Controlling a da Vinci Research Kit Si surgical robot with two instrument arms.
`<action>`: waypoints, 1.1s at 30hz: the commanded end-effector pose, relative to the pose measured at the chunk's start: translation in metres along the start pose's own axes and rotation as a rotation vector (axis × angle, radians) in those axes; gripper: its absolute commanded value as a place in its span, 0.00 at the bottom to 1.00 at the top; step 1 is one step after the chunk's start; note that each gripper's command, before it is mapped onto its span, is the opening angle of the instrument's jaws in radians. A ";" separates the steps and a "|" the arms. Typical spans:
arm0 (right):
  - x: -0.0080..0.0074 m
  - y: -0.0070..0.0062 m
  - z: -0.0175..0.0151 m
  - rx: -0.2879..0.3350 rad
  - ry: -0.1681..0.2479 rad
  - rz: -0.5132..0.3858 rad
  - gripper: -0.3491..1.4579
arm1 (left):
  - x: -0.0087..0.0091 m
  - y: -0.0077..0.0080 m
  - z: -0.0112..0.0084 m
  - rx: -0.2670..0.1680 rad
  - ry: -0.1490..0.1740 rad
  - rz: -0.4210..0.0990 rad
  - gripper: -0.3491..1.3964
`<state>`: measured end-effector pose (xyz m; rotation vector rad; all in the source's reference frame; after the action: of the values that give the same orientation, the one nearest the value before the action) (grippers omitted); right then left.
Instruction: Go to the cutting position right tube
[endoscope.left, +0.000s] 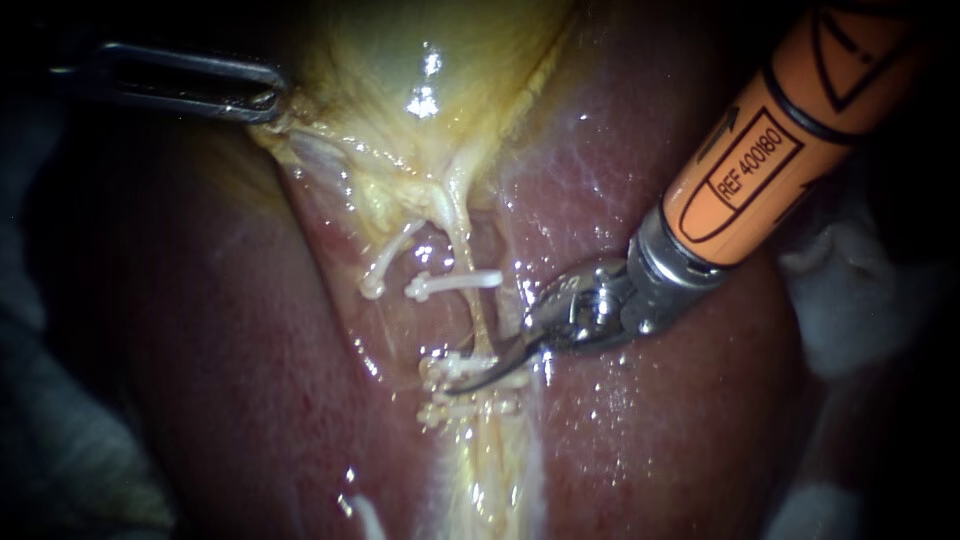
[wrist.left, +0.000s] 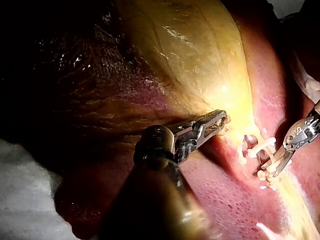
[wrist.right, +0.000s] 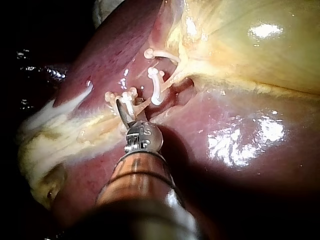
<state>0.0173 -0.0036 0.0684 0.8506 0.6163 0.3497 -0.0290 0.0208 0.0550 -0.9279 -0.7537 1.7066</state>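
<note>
The liver (endoscope.left: 680, 430) fills most of the field, dark red and wet. The yellow gallbladder (endoscope.left: 400, 60) lies across its far middle. Pale cloth (endoscope.left: 860, 300) crowds the right edge, and the left side sinks into shadow.

My right instrument (endoscope.left: 465, 385) comes in from the far right on a thick orange shaft that cuts off that corner. Its curved tip lies across the right tube (endoscope.left: 478, 320), in the narrow gap between two white clips (endoscope.left: 450, 366) set close together. That tip is parted.

My left instrument (endoscope.left: 272, 100), far left and half lost in the dark, has its jaws clamped on the gallbladder's edge.

Another clip (endoscope.left: 455, 283) sits farther up the tube, with open liver to the right of it.
</note>
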 end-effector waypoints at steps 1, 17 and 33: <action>0.0000 0.0000 0.0000 0.000 0.000 0.000 0.48 | 0.0000 0.0000 0.0000 0.000 0.000 -0.001 0.00; -0.0001 0.0015 -0.0004 0.023 0.046 0.001 0.99 | 0.0000 0.0000 0.0000 0.000 0.000 -0.001 0.00; 0.0006 0.0019 0.0000 0.219 0.295 -0.001 1.00 | 0.0000 0.0000 0.0000 0.000 0.000 0.000 0.00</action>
<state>0.0177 -0.0022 0.0696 1.0207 0.9506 0.4172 -0.0290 0.0208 0.0550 -0.9272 -0.7540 1.7062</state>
